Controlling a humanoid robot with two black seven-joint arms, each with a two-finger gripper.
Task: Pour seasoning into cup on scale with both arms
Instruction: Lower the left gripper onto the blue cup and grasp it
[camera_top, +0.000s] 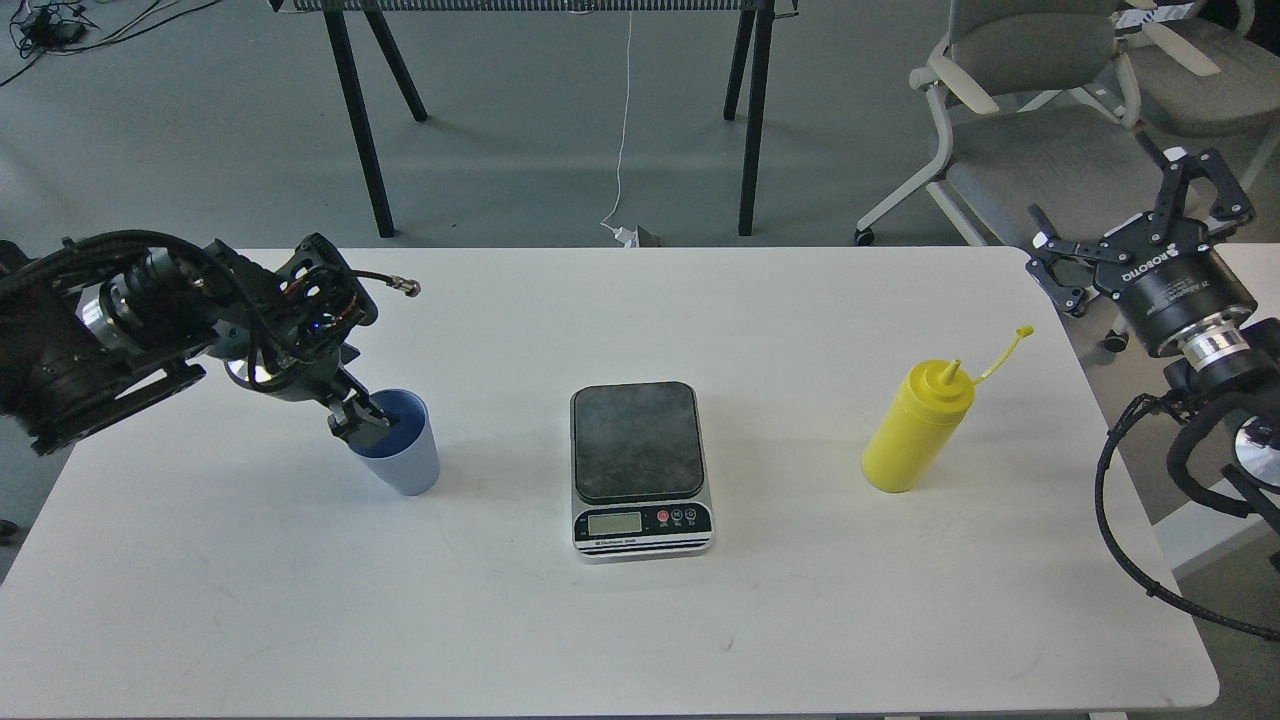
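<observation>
on the white table (300, 600) i count one cup, one scale and one seasoning bottle, and two of my own arms reach in from the sides. at the far left, my left pincer (362, 420) points down at the near-left rim of the pale blue cup (408, 462). one finger appears to dip inside the mouth and the other sits against the outside wall, so the fingers stand narrow, pinching the rim. the cup stands upright on the table, well left of the scale. in the middle lies the one scale (640, 465), flat on the table, its dark plate bare, with its small display and three round buttons, one of them red, facing me. right of it, apart from it, the one yellow seasoning bottle (915, 430) stands upright, its thin tethered cap sticking out to the upper right. at the far right my right pincer (1125, 215) hangs beyond the table edge, fingers spread wide, holding nothing, well clear of the bottle.
</observation>
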